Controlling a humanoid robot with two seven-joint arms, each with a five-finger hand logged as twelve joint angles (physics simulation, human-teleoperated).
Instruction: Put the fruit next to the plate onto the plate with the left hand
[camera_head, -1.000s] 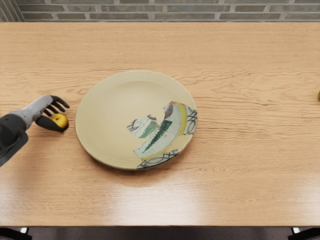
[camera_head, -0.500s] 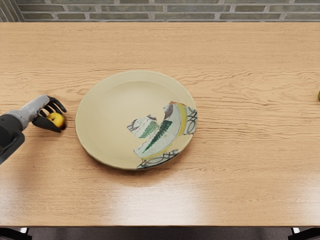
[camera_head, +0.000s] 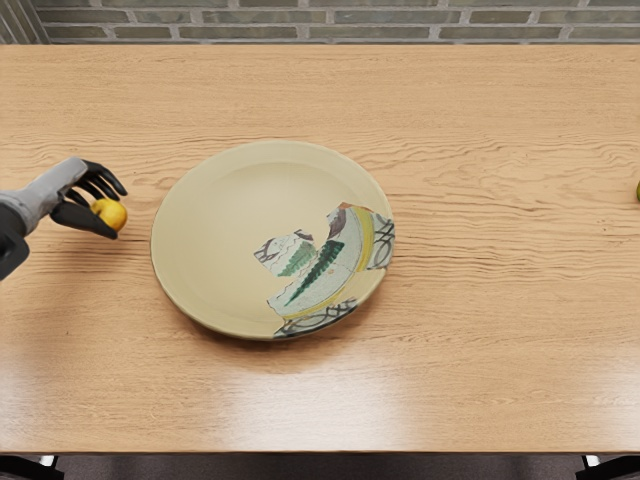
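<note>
Since the earlier frames, the left hand (camera_head: 80, 196) and the yellow fruit (camera_head: 110, 213) have shifted together toward the far side of the table (camera_head: 480, 130) and slightly left. The forearm enters from the left edge. The dark fingers (camera_head: 104, 182) curl over the top of the fruit and the thumb presses from below, so the hand grasps it. The fruit sits at the fingertips, on the side of the hand facing the plate (camera_head: 230, 195), and remains just beside the plate's left rim, apart from it. Whether the fruit is clear of the tabletop cannot be told. The plate bears a painted patch at its lower right.
</note>
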